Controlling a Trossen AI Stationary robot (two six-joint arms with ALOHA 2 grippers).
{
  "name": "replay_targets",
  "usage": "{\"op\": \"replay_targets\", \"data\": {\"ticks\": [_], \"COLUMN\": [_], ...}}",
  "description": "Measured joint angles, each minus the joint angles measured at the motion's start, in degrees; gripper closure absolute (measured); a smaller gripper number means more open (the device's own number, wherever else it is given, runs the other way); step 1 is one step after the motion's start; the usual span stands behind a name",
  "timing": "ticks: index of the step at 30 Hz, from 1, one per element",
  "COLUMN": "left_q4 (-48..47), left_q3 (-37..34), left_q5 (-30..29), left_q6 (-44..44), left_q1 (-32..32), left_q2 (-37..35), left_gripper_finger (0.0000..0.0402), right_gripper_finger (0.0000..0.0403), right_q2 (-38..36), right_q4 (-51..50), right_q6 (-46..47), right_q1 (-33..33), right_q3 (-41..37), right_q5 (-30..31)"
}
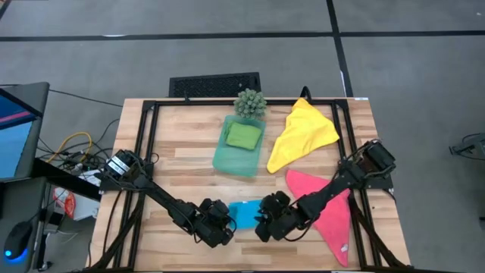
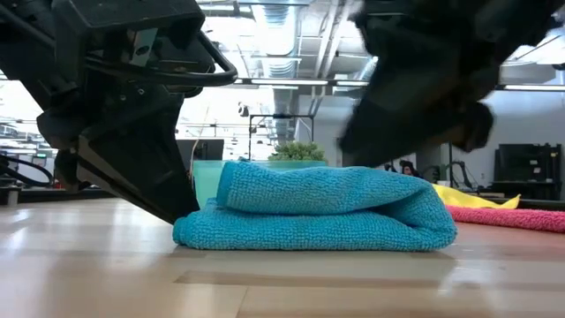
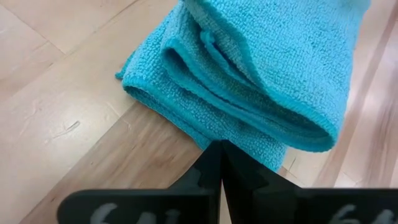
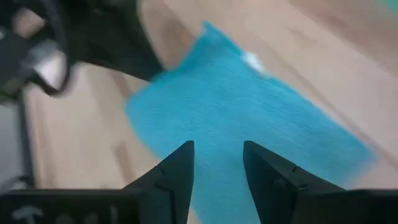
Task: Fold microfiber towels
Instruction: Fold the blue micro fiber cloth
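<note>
A soft bright blue microfiber towel (image 1: pixel 244 213) lies folded into a thick wad at six o'clock on the wooden slatted desk (image 1: pixel 189 155), between both arms. The left end effector (image 1: pixel 221 231) sits touching its seven o'clock corner, fingers pressed together and empty, likely to flatten or steady the fold. The right end effector (image 4: pixel 217 171) hovers over the towel's three o'clock side, fingers parted, holding nothing. A lime green towel (image 1: pixel 243 135) rests folded in the translucent teal tray (image 1: pixel 227 161); yellow (image 1: pixel 301 133) and hot pink (image 1: pixel 327 208) towels wait unfolded toward three o'clock.

Blue towel (image 1: pixel 244 213) folded; green (image 1: pixel 243 135) in tray; yellow (image 1: pixel 301 133), pink (image 1: pixel 327 205) loose.
</note>
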Motion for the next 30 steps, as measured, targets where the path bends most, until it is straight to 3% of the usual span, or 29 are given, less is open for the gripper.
{"op": "replay_targets", "data": {"ticks": [9, 25, 30], "left_q4": [-0.03, -1.04, -7.40], "left_q3": [0.00, 4.89, 6.45], "left_q5": [0.06, 1.80, 6.56], "left_q6": [0.00, 2.19, 2.34], "left_q1": [0.53, 1.03, 1.01], "left_q2": [0.00, -1.32, -3.49], "left_gripper_finger": [0.0401, 0.0401, 0.0401], "right_gripper_finger": [0.0257, 0.0282, 0.0283], "right_q2": [6.27, 7.73, 10.91], "right_q4": [11.83, 12.26, 15.71], "right_q6": [-3.20, -8.16, -7.66], "right_q1": [-3.21, -5.21, -5.00], "right_q3": [0.09, 0.25, 0.51], "right_q5": [-4.41, -4.90, -7.31]}}
